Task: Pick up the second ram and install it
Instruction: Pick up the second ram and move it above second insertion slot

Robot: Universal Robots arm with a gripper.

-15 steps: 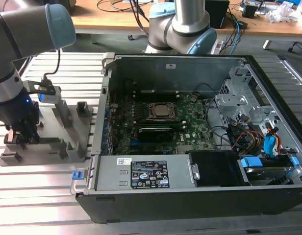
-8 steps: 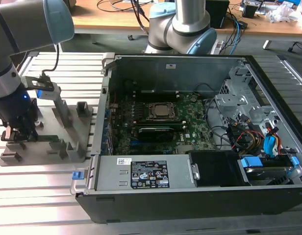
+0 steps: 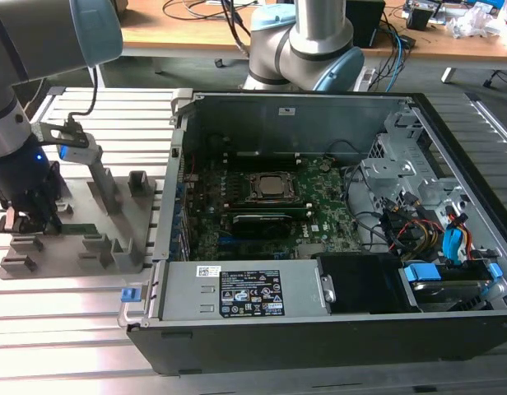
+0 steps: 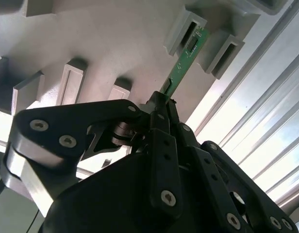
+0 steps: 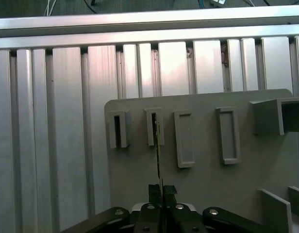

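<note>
The gripper [image 4: 164,104] is clamped on one end of the second ram [image 4: 186,60]. The ram's far end is free above the grey fixture [image 5: 212,189]. The fixture lies on a ribbed aluminium table [image 5: 52,121]. Toward the exterior view's right is an open computer case [image 3: 237,123]. Stickers [image 3: 252,295] on its power supply [image 3: 295,284] carry print too small to read. Beyond it, a wooden desk [image 3: 155,33] holds cables [image 3: 196,8].
</note>
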